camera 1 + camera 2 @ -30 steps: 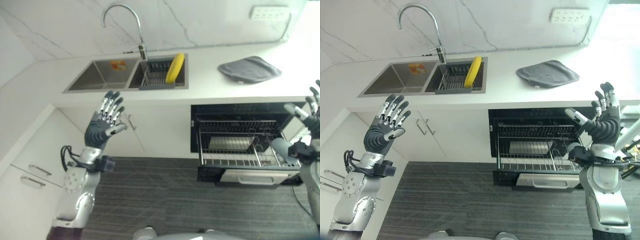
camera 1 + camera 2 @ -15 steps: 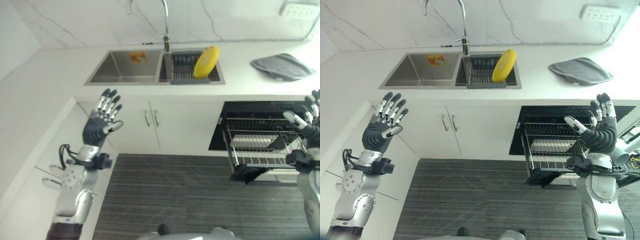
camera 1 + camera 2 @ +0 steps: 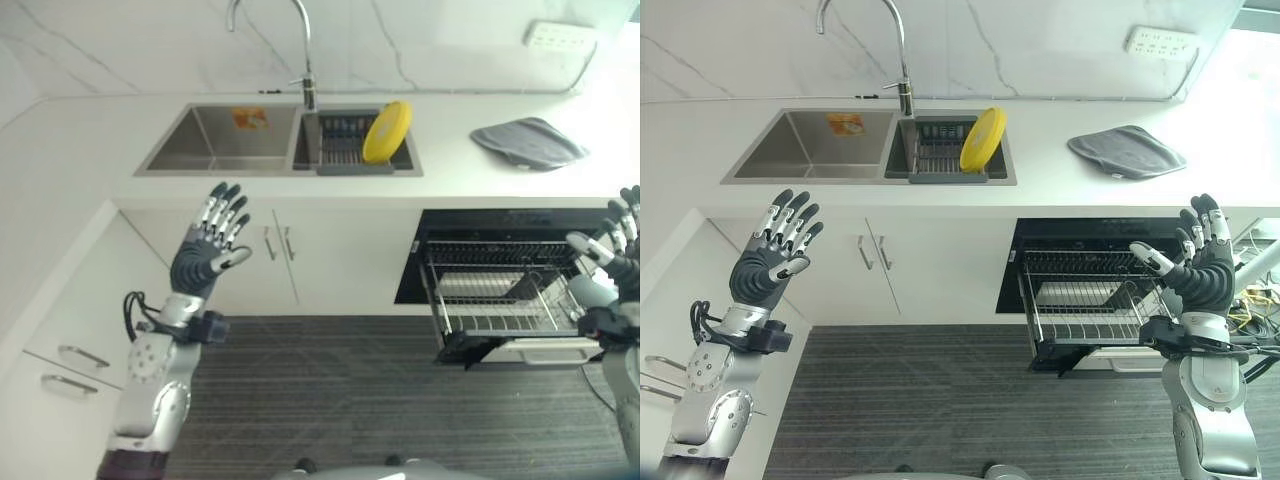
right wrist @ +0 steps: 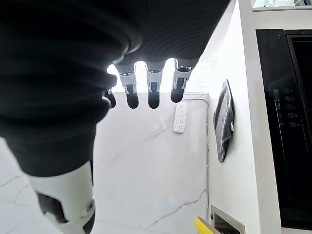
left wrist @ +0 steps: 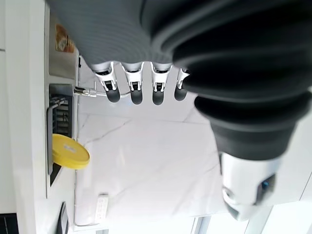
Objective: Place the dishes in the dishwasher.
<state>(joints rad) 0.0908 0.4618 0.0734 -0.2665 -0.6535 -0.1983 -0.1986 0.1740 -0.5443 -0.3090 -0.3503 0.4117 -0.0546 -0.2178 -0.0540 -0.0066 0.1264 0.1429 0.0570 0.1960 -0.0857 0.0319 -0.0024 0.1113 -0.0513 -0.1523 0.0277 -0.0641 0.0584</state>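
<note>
While both arms are reaching up in front of the white cabinets, the left hand [image 3: 773,260] is spreading its fingers straight and apart, gripping nothing, with its palm facing inward. Opposite it, the right hand [image 3: 1202,272] is likewise standing upright with fingers extended and fanned, carrying nothing, just beside the pulled-out rack of the dishwasher [image 3: 1080,300]. That wire rack is sticking out of the dark opening under the white countertop [image 3: 1090,185], and a pale rectangular piece is lying inside it toward the back. Up on the counter level, a yellow plate [image 3: 983,139] is leaning on edge in the dark drying rack [image 3: 930,160] that is sitting in the sink's right basin, well apart from both hands. A curved chrome faucet [image 3: 895,50] is rising behind the divide between the two basins, and the left basin is showing a small orange sticker on its far wall. To the right, a grey cloth [image 3: 1125,152] is lying flat on the countertop above the dishwasher, and a white power strip [image 3: 1160,42] is hanging on the marble wall behind it.
</note>
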